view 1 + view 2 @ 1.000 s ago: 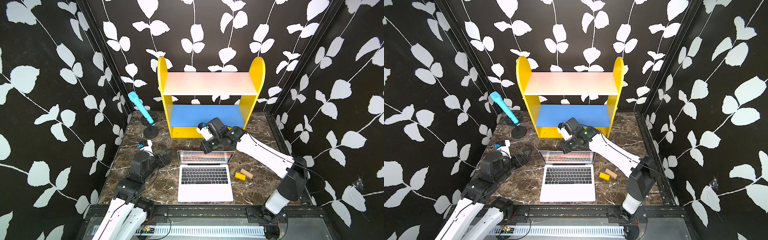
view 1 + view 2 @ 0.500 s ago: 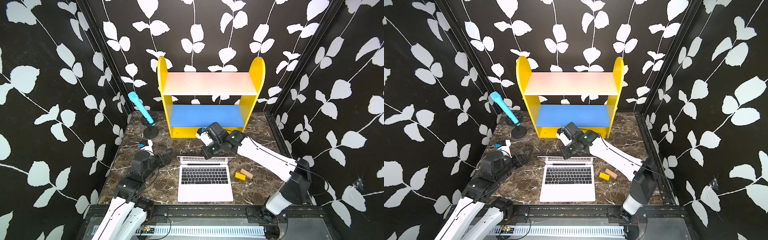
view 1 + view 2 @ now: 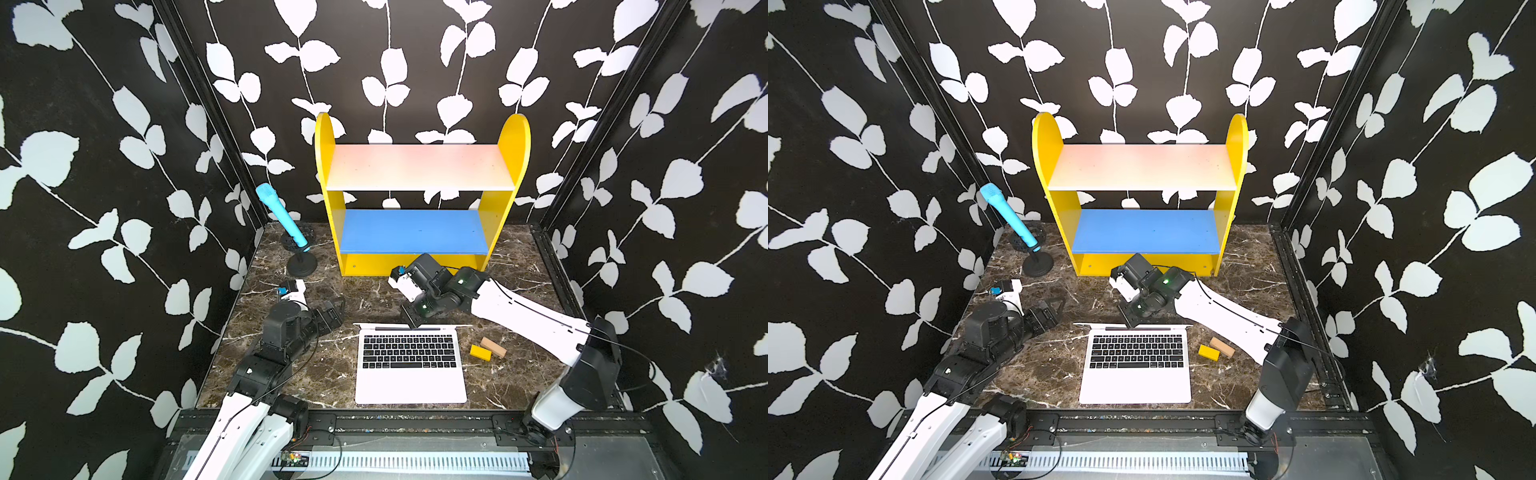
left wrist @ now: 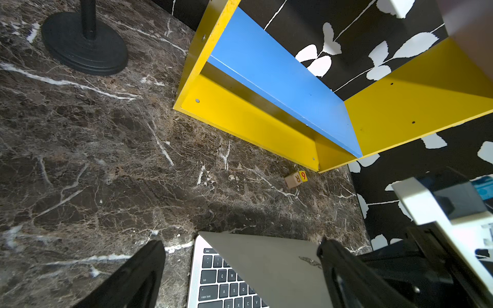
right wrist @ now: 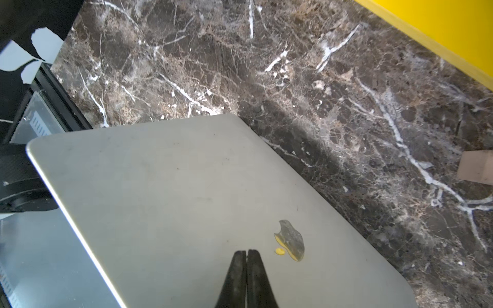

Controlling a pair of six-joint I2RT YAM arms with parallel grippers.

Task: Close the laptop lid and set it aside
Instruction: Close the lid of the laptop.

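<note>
The silver-white laptop (image 3: 411, 376) (image 3: 1136, 374) lies open on the marble near the front edge, keyboard showing. The laptop lid (image 3: 411, 327) (image 3: 1133, 326) stands steep and looks edge-on in both top views. My right gripper (image 3: 412, 321) (image 3: 1128, 318) is shut, and its tips rest on the lid's outer face (image 5: 173, 192) beside the dark apple logo (image 5: 290, 238). In its wrist view the right gripper (image 5: 246, 252) holds nothing. My left gripper (image 3: 332, 311) (image 3: 1051, 309) is open, left of the lid's corner and apart from it. In the left wrist view the lid (image 4: 266, 264) leans over the keyboard between the left gripper's (image 4: 240, 244) fingers.
A yellow shelf (image 3: 419, 266) with a blue board stands at the back. A blue microphone on a black stand (image 3: 282, 216) is at back left. A yellow block (image 3: 482, 352) and a wooden block (image 3: 493, 347) lie right of the laptop. A lettered cube (image 4: 296, 179) sits by the shelf's foot.
The lid has swung forward from leaning back with its screen showing to a steep edge-on stand. The shut right gripper has moved forward with it. The left arm has not moved.
</note>
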